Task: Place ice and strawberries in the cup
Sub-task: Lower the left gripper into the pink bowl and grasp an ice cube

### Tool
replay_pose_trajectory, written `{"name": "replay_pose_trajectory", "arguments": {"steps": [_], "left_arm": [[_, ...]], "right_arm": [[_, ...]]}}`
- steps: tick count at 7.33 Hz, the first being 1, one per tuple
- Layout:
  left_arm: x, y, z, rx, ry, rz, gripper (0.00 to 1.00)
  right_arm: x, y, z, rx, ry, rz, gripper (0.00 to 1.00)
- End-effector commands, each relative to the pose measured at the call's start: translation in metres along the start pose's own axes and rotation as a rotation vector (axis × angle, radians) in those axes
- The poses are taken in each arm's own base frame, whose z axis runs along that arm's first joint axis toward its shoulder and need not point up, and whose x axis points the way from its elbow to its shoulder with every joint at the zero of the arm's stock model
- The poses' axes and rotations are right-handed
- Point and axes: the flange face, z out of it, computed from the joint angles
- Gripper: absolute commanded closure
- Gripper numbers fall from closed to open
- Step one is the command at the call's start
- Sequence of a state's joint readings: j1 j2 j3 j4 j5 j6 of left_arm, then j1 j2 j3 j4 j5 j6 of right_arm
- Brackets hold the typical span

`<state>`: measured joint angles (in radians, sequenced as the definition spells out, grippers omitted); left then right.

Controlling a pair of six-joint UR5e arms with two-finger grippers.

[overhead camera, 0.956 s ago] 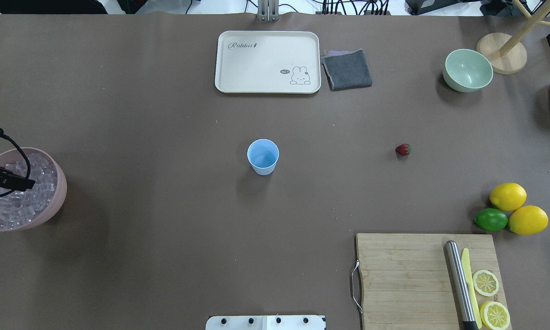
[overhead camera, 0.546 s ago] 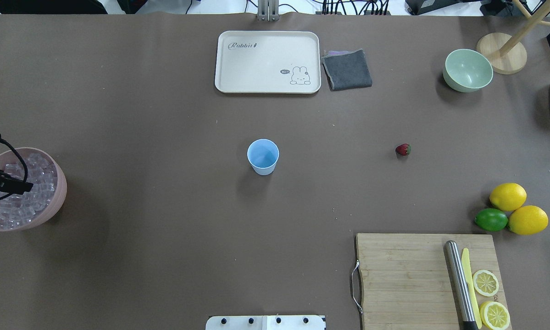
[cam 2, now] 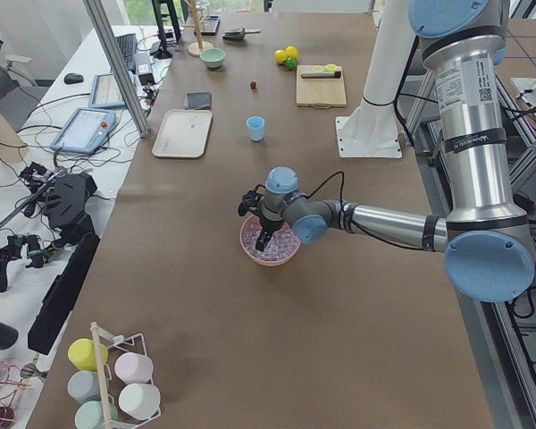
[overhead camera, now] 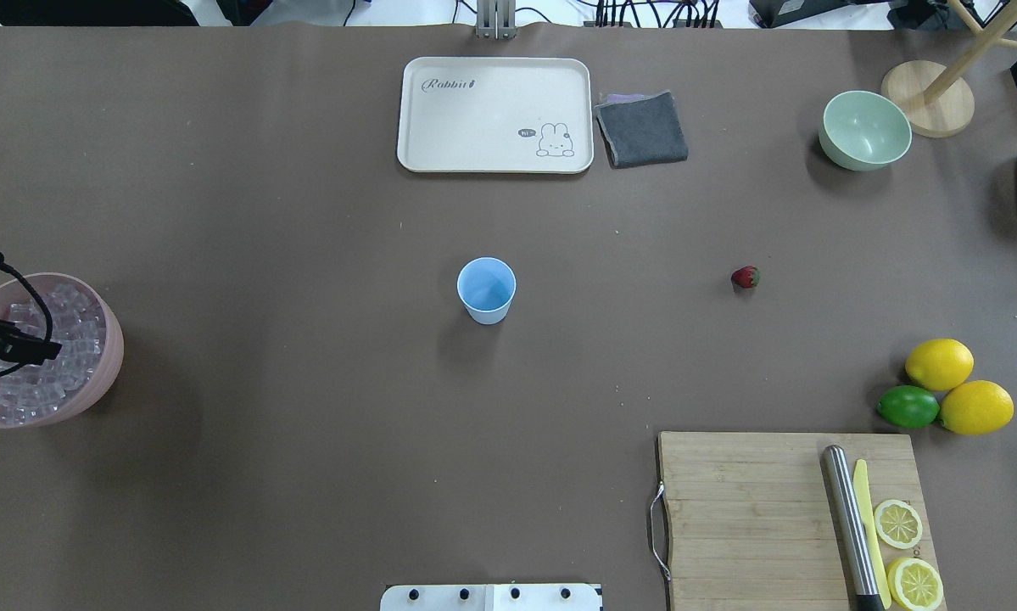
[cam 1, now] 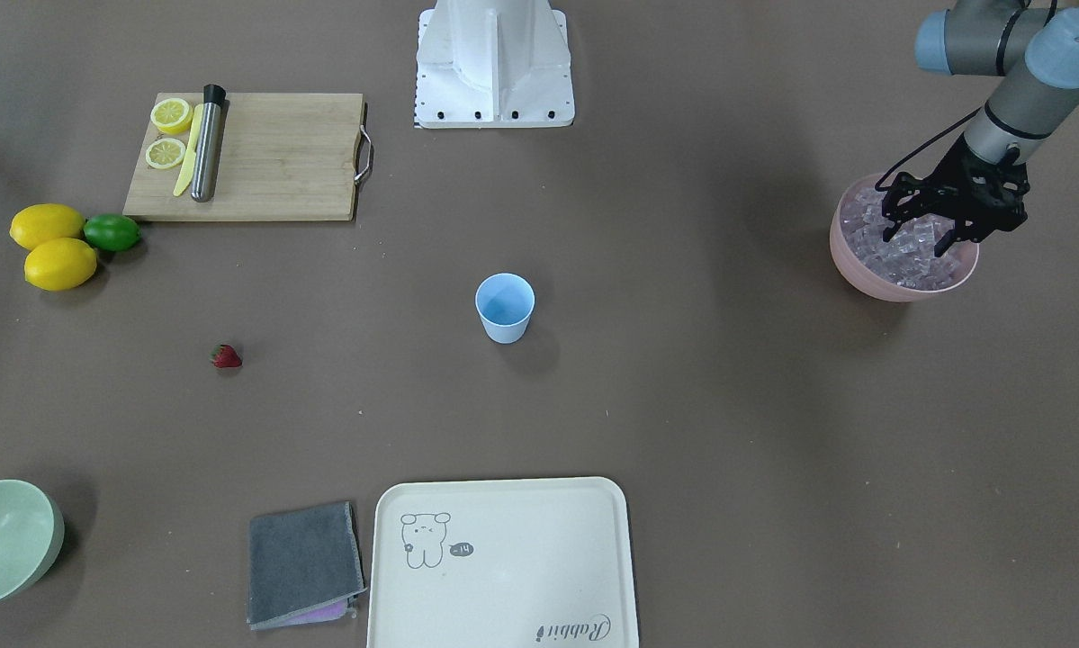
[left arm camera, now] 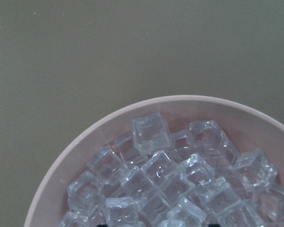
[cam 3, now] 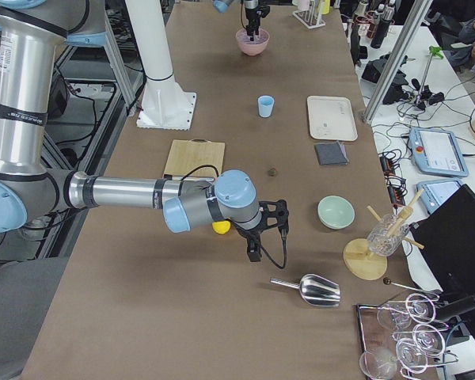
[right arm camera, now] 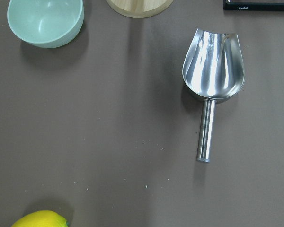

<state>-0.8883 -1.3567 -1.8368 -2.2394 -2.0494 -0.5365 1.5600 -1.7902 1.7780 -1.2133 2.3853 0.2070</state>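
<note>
We hold the left gripper (cam 1: 921, 233), fingers (cam 1: 953, 236) wide, over clear glassy ice cubes (left arm camera: 151, 132) in the round pink bowl (cam 1: 899, 288) at nine o'clock, presumably to grasp one.

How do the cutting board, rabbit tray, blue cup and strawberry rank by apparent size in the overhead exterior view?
1. cutting board: largest, though it is nearest the camera and cut by the frame edge.
2. rabbit tray.
3. blue cup.
4. strawberry: by far the smallest.
</note>
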Motion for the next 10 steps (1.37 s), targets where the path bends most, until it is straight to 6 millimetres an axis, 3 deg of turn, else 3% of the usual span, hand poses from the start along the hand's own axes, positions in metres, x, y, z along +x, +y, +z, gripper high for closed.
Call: {"name": "replay_pose_trajectory", "arguments": {"steps": [1, 3, 7, 8, 9, 10], "left_arm": [[0.0033, -0.0005, 0.0039, -0.005, 0.004, 0.007, 0.23], [0.0056, -0.0008, 0.0033, -0.003, 0.008, 0.012, 0.27], [0.0079, 0.0023, 0.0065, -0.008, 0.013, 0.02, 0.52], [0.0079, 0.0027, 0.0061, -0.008, 0.013, 0.022, 0.69], [0.0078, 0.0035, 0.0046, -0.008, 0.015, 0.021, 0.94], [0.0082, 0.0007, 0.0024, -0.004, 0.022, 0.023, 1.0]], "right_arm": [[0.0, 0.0, 0.0, 0.0, 0.0, 0.0, 0.0], [0.0006, 0.0002, 0.0005, -0.001, 0.0, 0.001, 0.0], [0.0012, 0.0004, 0.001, -0.002, 0.0, 0.002, 0.0], [0.0019, 0.0006, 0.0015, -0.003, 0.002, 0.003, 0.0], [0.0018, 0.0006, 0.0015, -0.003, 0.001, 0.003, 0.0], [0.0012, 0.0004, 0.001, -0.002, 0.0, 0.002, 0.0]]}}
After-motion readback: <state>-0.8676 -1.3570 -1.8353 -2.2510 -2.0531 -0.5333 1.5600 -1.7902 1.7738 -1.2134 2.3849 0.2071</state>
